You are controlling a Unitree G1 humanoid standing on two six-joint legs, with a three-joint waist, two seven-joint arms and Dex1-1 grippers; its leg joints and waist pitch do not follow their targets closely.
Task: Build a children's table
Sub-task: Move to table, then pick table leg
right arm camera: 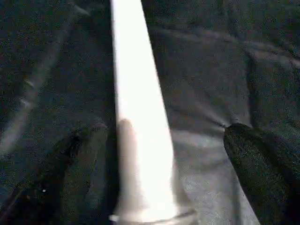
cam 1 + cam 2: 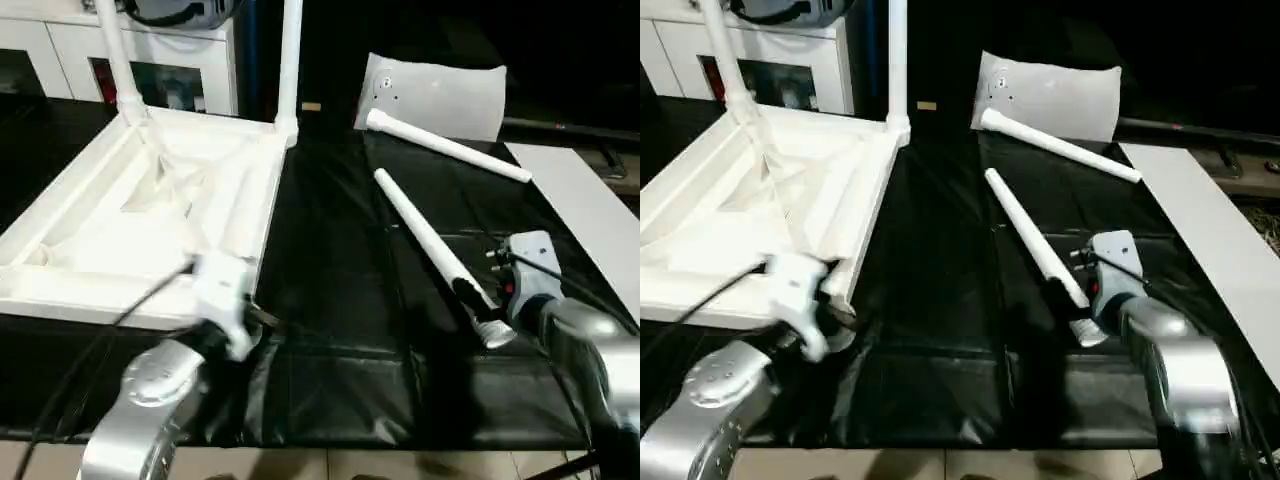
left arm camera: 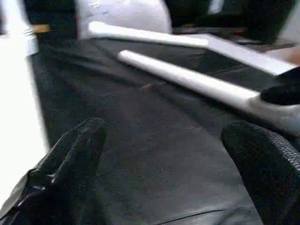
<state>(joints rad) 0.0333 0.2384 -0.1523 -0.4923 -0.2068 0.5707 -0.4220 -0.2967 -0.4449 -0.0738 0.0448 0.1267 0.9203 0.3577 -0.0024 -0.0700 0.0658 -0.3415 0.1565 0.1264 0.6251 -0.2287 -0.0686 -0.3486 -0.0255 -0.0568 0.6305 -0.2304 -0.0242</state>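
Note:
The white tabletop (image 2: pixel 70 285) lies upside down on the left of the black cloth, ribbed underside up. Two white legs (image 2: pixel 291 60) stand upright in its far corner sockets. A loose leg (image 2: pixel 425 235) lies diagonally in the middle of the cloth, and another (image 2: pixel 450 148) lies farther back by the pillow. My right gripper (image 1: pixel 164 140) is open and straddles the nearer leg's thick end (image 1: pixel 140 154), one finger close beside it and the other well apart. Open with nothing between its fingers, my left gripper (image 3: pixel 164 136) hovers by the tabletop's near right corner (image 2: pixel 255 300).
A white pillow-like slab (image 2: pixel 440 95) leans at the back centre. A white cabinet (image 2: pixel 150 50) stands behind the tabletop. A flat white board (image 2: pixel 590 210) runs along the right edge. The black cloth (image 2: pixel 330 300) ends at the table's front edge.

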